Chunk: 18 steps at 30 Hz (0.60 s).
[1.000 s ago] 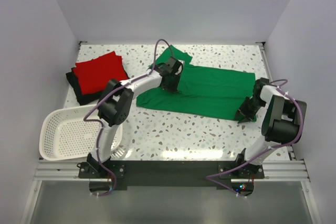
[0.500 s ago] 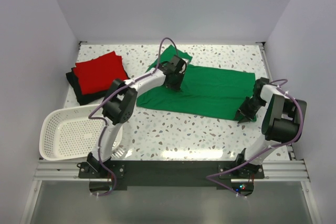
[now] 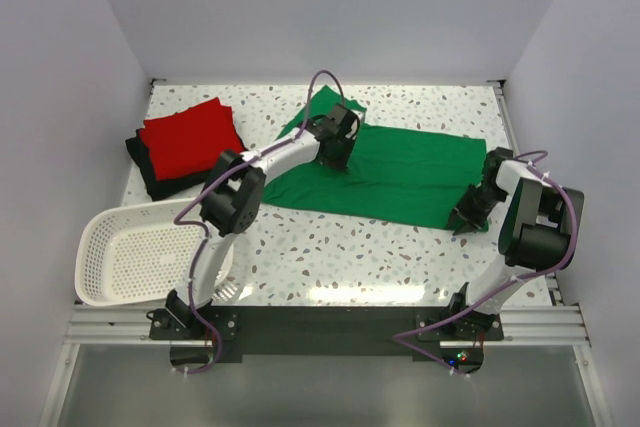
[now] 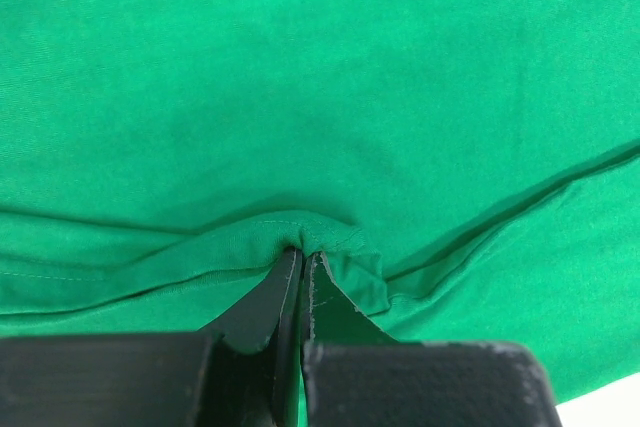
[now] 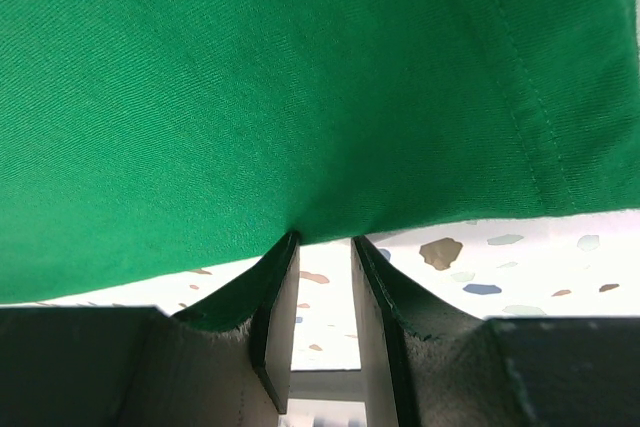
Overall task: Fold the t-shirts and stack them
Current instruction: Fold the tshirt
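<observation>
Red shirt [image 3: 188, 134] sits folded on black [image 3: 150, 175]; we find the left gripper pinching the half-folded green shirt [image 3: 400, 175].

green t-shirt [image 3: 400, 172] spread mid-table | red t-shirt [image 3: 188, 134] folded atop black t-shirt [image 3: 150, 175]

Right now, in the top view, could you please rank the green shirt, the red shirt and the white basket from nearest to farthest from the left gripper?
1. Green shirt: pinched in the left gripper.
2. Red shirt: far-left, folded on black.
3. White basket: near-left corner.
</observation>
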Each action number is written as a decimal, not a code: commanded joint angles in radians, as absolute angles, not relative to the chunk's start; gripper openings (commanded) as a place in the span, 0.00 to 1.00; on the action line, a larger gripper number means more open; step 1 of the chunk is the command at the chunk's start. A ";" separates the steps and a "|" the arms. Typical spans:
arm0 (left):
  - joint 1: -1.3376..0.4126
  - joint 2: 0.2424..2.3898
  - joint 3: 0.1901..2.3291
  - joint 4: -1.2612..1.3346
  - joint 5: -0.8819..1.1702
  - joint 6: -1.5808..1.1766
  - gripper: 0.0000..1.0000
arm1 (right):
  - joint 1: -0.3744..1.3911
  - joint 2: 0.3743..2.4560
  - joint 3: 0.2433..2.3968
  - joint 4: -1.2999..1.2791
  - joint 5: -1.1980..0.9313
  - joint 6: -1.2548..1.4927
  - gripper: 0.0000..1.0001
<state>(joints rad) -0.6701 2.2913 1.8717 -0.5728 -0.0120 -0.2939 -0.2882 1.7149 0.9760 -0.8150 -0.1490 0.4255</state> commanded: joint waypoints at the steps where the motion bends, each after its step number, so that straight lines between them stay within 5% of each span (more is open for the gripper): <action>1: -0.681 2.304 1.919 -0.580 -0.005 -0.265 0.00 | -0.285 1.772 0.945 -0.770 -0.092 0.410 0.31; 18: -0.692 2.338 1.970 -0.583 0.008 -0.262 0.00 | -0.285 1.781 0.943 -0.775 -0.086 0.407 0.31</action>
